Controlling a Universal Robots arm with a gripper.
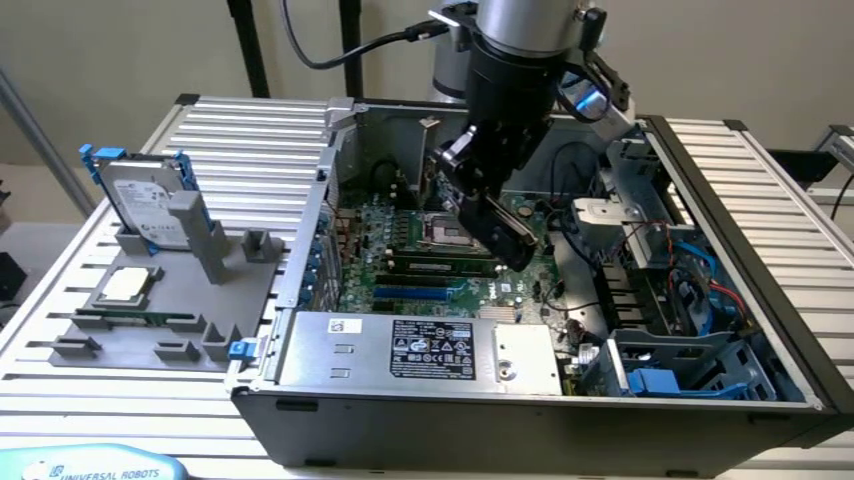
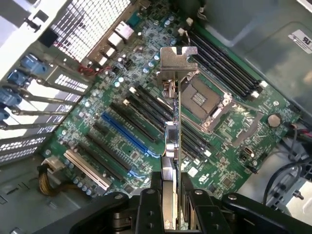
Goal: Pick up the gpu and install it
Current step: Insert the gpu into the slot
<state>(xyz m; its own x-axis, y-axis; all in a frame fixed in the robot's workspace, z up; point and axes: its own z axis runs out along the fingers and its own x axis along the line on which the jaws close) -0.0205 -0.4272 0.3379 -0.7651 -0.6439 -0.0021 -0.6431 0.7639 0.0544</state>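
as the hand clenches one end of it, the gpu hangs tilted over the motherboard inside the open case: thin flat card, seen edge-on, notched silver bracket at its free end.

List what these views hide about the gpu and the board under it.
Face of the gpu: edge-on in the wrist view; in the exterior view the gripper covers its upper part.
Motherboard slots directly under the card: wrist view, hidden by the card.
How deep the card sits between the fingers: wrist view, cut off by the picture's edge.
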